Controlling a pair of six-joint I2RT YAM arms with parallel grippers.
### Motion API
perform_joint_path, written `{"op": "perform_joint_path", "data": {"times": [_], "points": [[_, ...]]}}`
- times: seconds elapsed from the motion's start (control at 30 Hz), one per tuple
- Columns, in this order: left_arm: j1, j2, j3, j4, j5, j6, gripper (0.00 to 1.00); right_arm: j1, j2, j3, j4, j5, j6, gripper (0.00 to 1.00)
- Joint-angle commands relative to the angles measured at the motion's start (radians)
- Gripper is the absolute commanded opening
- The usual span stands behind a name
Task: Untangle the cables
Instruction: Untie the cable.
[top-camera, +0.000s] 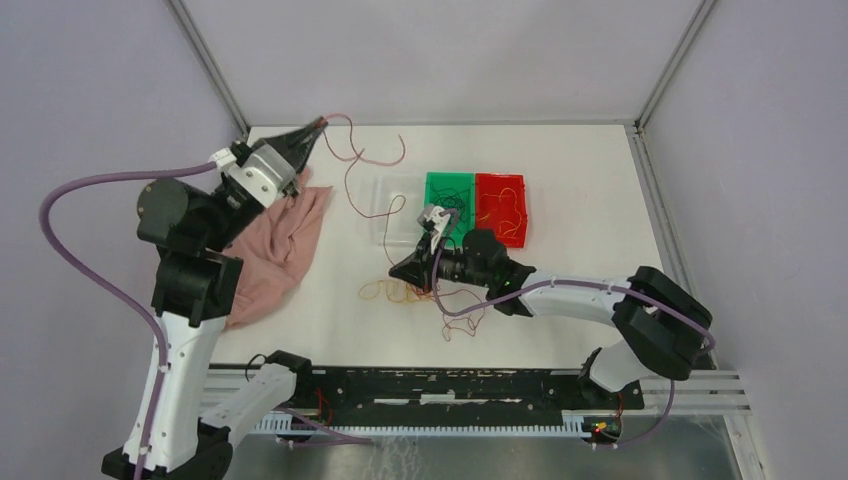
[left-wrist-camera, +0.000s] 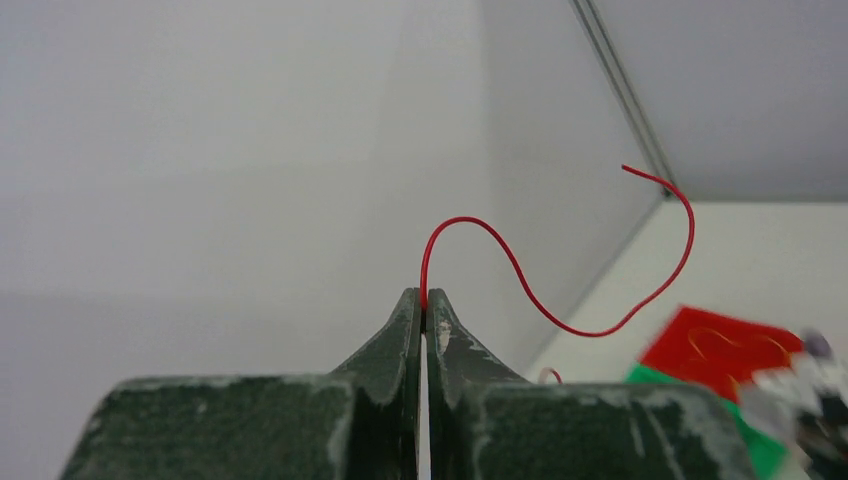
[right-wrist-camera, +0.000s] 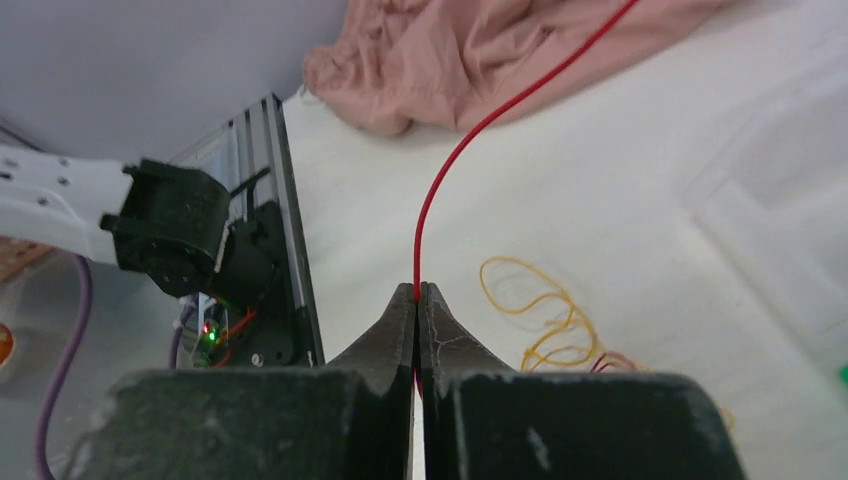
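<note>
Cut off: red cable (right-wrist-camera: 440, 185) left the right wrist view's top edge (far end unseen).
Right gripper (right-wrist-camera: 417, 290): pinched shut on it.
Left gripper (left-wrist-camera: 424, 297): clenched on a curling, hair-thin red cable.
Table (top-camera: 580, 270): limp yellow loops (right-wrist-camera: 540, 310); crumpled pink cloth (right-wrist-camera: 450, 50).

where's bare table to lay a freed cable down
Bare: the table right of the red tray up to the rail, and the near strip between the pink cloth and the yellow cables. Crowded: the middle, with the green tray, red cable and right pincer.
</note>
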Motion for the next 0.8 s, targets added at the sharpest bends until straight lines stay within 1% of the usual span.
{"op": "perform_joint_path", "data": {"times": [0.0,0.1,0.13,0.23,0.3,0.4,0.47,0.57,0.63,0.67,0.77], "points": [[0.001,-0.132,-0.242,-0.167,0.023,-0.168,0.03,-0.025,-0.137,0.068,0.064,0.081,0.012,0.01],[0.0,-0.208,-0.387,-0.229,0.151,-0.183,0.05,-0.038,-0.161,0.068,0.112,0.112,0.052,0.01],[0.001,-0.22,-0.418,-0.267,0.225,-0.163,0.06,-0.041,-0.158,0.07,0.137,0.113,0.07,0.01],[0.001,-0.224,-0.474,-0.343,0.352,-0.12,0.12,-0.042,-0.141,0.082,0.208,0.111,0.129,0.0],[0.0,-0.212,-0.498,-0.363,0.376,-0.114,0.15,-0.042,-0.13,0.091,0.269,0.114,0.166,0.01],[0.0,-0.214,-0.534,-0.389,0.397,-0.078,0.2,-0.042,-0.125,0.112,0.303,0.125,0.189,0.01],[0.0,-0.222,-0.577,-0.359,0.416,-0.103,0.23,-0.039,-0.116,0.131,0.318,0.124,0.197,0.01],[-0.001,-0.214,-0.637,-0.274,0.425,-0.189,0.3,-0.029,-0.096,0.16,0.327,0.117,0.212,0.01],[0.001,-0.196,-0.656,-0.214,0.419,-0.242,0.33,-0.015,-0.089,0.172,0.332,0.118,0.21,0.01],[0.001,-0.185,-0.663,-0.194,0.422,-0.264,0.36,-0.008,-0.085,0.178,0.331,0.12,0.21,0.01],[0.001,-0.161,-0.683,-0.126,0.428,-0.358,0.5,0.005,-0.074,0.193,0.334,0.13,0.215,0.01]]}}
